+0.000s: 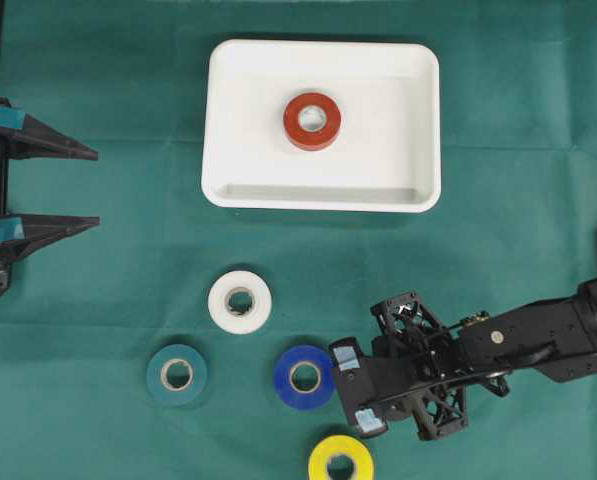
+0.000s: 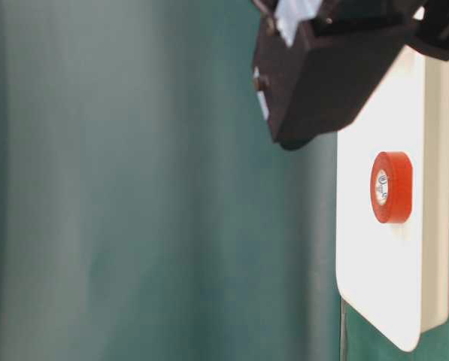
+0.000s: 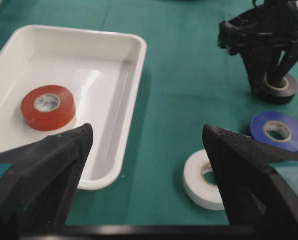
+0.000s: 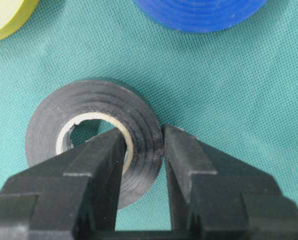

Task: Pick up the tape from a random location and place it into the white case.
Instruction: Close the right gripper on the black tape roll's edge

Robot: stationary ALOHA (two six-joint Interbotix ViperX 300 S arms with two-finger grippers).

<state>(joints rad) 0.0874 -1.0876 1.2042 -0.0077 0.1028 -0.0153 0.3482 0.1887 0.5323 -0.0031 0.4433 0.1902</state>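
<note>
We find no legible text, number, brand or sign in any view. The inner core of the red tape roll [image 3: 48, 107] in the white case [image 1: 228, 120] carries a small printed label, but we cannot read its marks. The cores of the white tape roll [image 3: 204, 178] and the blue tape roll [image 3: 278, 131] show faint print, also too blurred to read.
</note>
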